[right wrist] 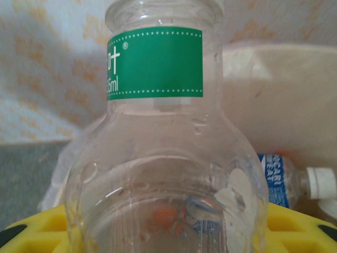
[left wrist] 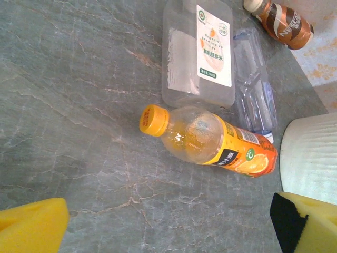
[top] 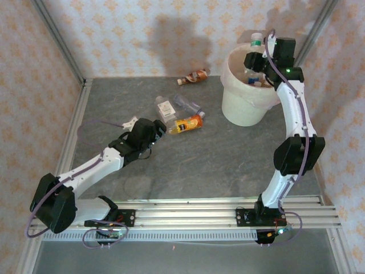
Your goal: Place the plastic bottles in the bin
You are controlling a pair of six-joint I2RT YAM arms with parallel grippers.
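The right gripper (top: pixel 256 60) pinches a green-labelled clear bottle (right wrist: pixel 158 132) above the bin (top: pixel 242 108) — its arm is reared high and bent at the elbow. The left gripper (top: pixel 158 130), fingers spread wide, hovers low just short of the orange bottle (left wrist: pixel 210 141), which lies touching a white-labelled bottle (left wrist: pixel 197 52). Bare table (left wrist: pixel 68 105) opens to its left.

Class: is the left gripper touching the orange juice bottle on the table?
Apart. Left wrist view: bare table lies between the open left gripper and the orange juice bottle.

Worktop (top: pixel 199 165): grey, veined.
Far right: bin (top: pixel 244 109), upright.
Far edge: brown bottle (top: pixel 194 76), lying.
Middle: orange bottle (top: pixel 188 123), white-labelled bottle (top: pixel 165 108), clear bottle (top: pixel 187 104), lying close together.
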